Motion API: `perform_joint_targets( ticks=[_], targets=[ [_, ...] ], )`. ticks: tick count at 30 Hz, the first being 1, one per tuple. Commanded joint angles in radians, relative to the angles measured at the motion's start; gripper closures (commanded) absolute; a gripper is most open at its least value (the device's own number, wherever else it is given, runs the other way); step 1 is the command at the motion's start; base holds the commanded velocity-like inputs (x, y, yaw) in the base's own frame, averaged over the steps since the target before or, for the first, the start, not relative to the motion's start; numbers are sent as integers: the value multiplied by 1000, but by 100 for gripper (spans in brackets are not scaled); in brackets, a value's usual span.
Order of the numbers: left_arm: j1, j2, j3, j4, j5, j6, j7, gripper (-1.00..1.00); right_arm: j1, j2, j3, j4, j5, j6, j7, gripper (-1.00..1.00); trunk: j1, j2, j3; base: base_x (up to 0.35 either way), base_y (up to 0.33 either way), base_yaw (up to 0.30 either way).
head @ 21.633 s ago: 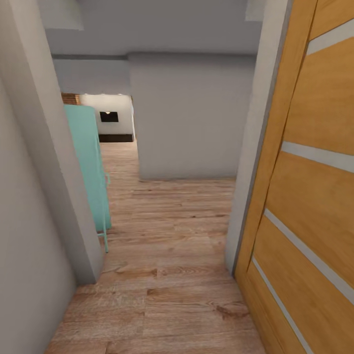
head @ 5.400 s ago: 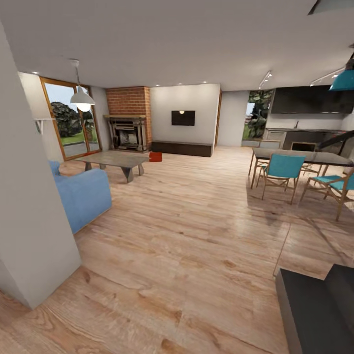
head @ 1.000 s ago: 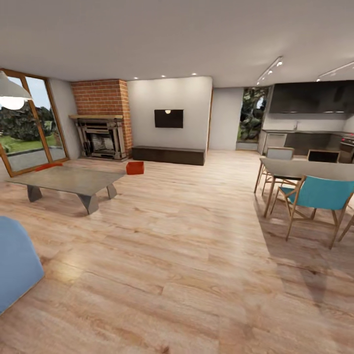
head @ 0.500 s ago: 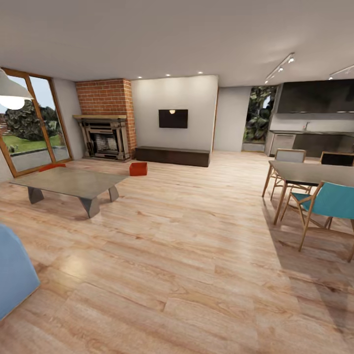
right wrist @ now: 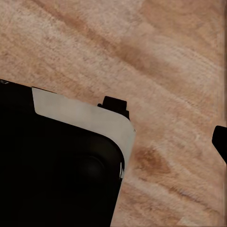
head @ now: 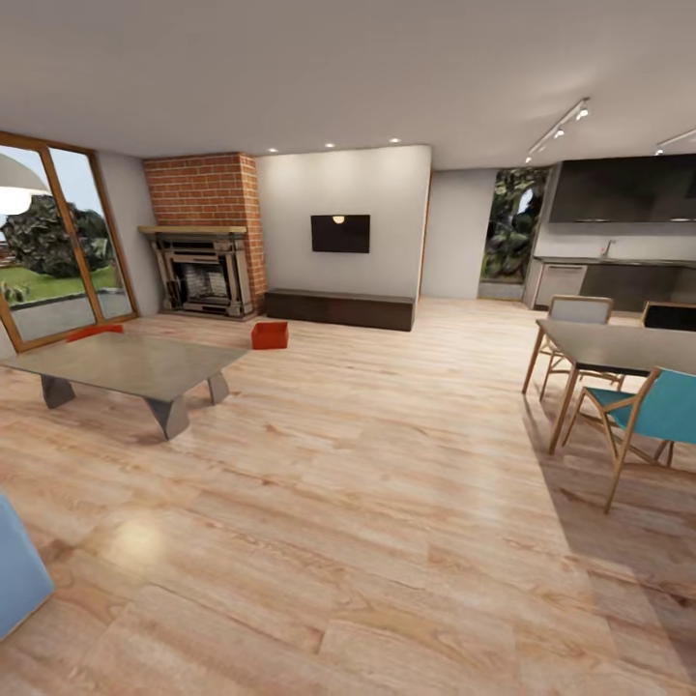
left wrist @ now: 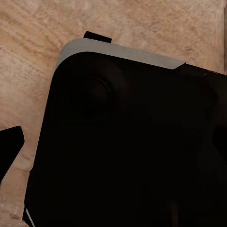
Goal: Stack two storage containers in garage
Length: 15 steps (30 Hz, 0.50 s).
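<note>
The living room's light wood plank floor stretches ahead toward the brick fireplace, the chosen landmark here. A grey-topped coffee table stands in front of the fireplace, nearer the camera; a dining table with a teal chair sits well apart from it, across the room. One red-orange storage container rests on the planks just in front of the fireplace hearth; a second red-orange container peeks over the coffee table's far edge, between the fireplace and the wood-framed glass doors. The task appears to be in its approach stage: neither bin is lifted. Next calls for driving close to one container and reaching down. Wrist views show dark robot bodywork above planks; whether either gripper is spread or closed cannot be told.
</note>
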Motion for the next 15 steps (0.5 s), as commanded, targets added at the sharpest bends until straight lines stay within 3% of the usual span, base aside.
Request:
perform_joint_targets(
  ticks=[1,15],
  targets=[
    [0,0,0,0,5,-2,0,-100,-1,0,7,3,-11,-6,6,-100,1,0,-1,324,0,0],
    [0,0,0,1,5,2,0,-100,-1,4,12,3,-6,-4,6,-100,1,0,-1,324,0,0]
  ],
)
